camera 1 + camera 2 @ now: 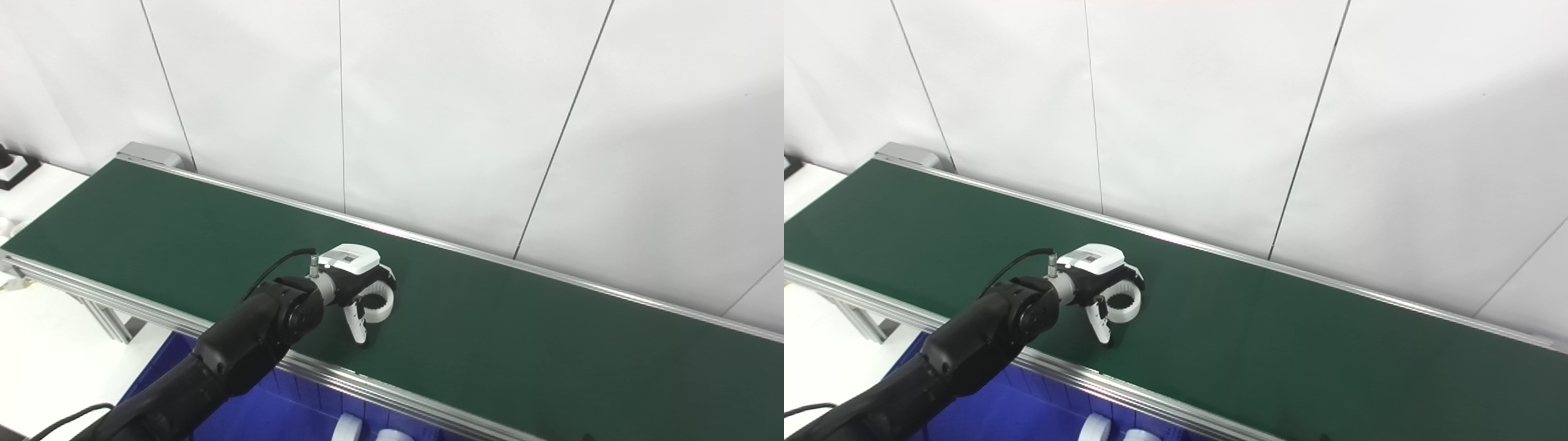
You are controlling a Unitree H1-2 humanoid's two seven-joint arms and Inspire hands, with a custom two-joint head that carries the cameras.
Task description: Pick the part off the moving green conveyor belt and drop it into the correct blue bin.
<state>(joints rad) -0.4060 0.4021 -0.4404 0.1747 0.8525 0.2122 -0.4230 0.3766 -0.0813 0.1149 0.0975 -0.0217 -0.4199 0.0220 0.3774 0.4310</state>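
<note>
A white ring part (pixel 378 304) with a toothed inner wall lies flat on the green conveyor belt (pixel 520 343), about midway between its front and back rails. My left hand (pixel 358 288) reaches over it from the lower left. Its dark fingers curve round the ring's far side and the white thumb (pixel 357 324) hangs down at the near left, its tip at the belt. The ring sits between thumb and fingers, still resting on the belt; the fingers stand apart around it. In the right eye view the ring (pixel 1123 305) shows the same way. My right hand is out of sight.
A blue bin (pixel 257 410) stands below the belt's front rail (pixel 367 383), with two white parts (pixel 347 429) in it. A white wall runs behind the belt. A white table (pixel 37 343) and the conveyor's leg lie at the left.
</note>
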